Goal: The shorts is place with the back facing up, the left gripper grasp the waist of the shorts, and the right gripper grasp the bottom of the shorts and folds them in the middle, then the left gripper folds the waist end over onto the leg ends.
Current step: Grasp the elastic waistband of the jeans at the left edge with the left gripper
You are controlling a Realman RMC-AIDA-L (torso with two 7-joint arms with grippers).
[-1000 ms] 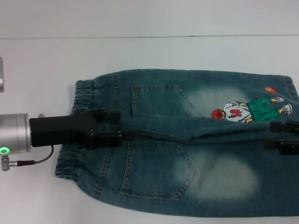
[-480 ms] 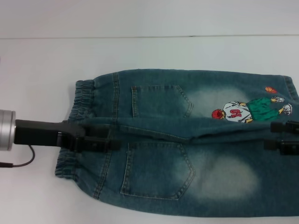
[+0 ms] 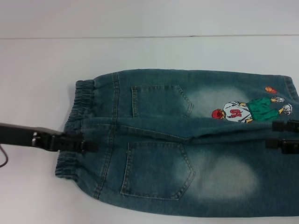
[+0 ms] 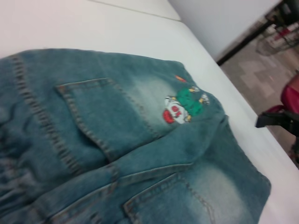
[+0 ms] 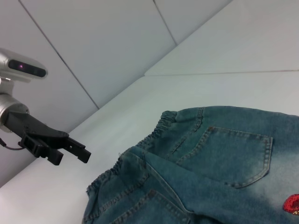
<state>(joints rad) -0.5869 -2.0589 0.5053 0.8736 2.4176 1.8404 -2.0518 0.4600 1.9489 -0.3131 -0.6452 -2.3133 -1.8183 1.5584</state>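
While it hangs at the waistband end, the left pincer has its fingers a little spread and holds nothing; the right wrist view shows it raised clear of the cloth, off the edge of the waist of the shorts, though from the head it seems to overlap the gathers. At the far end the right pincer is also spread, one finger on either side of the centre seam close to the bottom of the shorts, and I cannot see it pinching denim. Between them the shorts lie flat, back up, both patch pockets showing, the cartoon print on the far leg near its hem. My judgement is that neither grasp is made yet. The risk from here lies in the left pincer closing too high or too far out and catching only air or one ruffle of elastic, so the waist would slip when lifted. If the right takes just the top layer by the seam, the fold would come out skewed, and thick denim may bunch along the ridge already raised down the middle. The tabletop is plain white and smooth, so the cloth could slide if dragged. Behind stand pale grey wall panels, and beyond the table's edge a tiled floor.
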